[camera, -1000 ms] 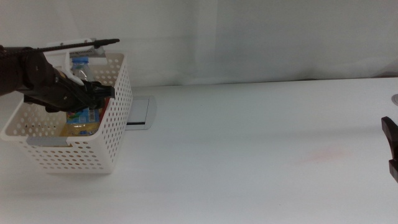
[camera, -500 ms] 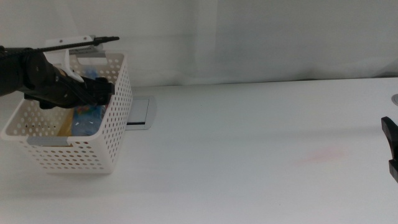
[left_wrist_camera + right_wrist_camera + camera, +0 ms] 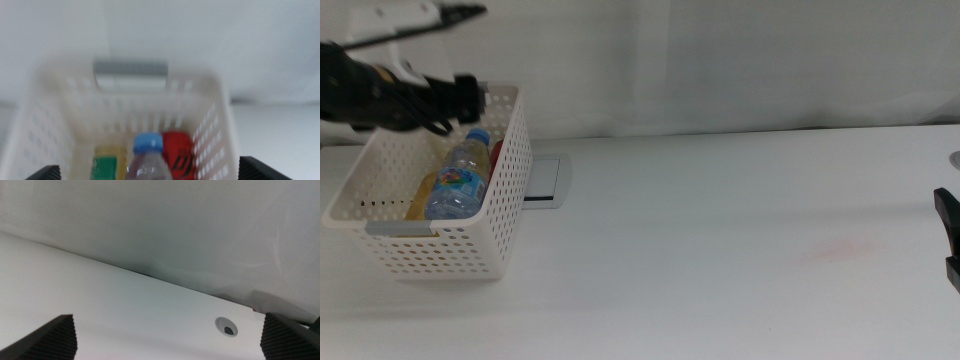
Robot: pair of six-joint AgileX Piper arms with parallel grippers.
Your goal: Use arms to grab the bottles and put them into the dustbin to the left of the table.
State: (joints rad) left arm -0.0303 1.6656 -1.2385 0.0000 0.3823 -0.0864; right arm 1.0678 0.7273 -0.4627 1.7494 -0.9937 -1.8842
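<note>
One water bottle (image 3: 458, 181) now in dustbin (image 3: 440, 250); left pincer (image 3: 468, 92) lifted, empty.

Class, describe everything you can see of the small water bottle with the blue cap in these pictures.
The water bottle is small, of clear plastic, with a blue cap and a blue, multicoloured label round its body. It lies tilted inside the white perforated dustbin, cap up toward the far wall. It leans between the yellow-drink bottle and the red can; whether it touches them cannot be told. The left pincer hangs above it, open, touching nothing.
</note>
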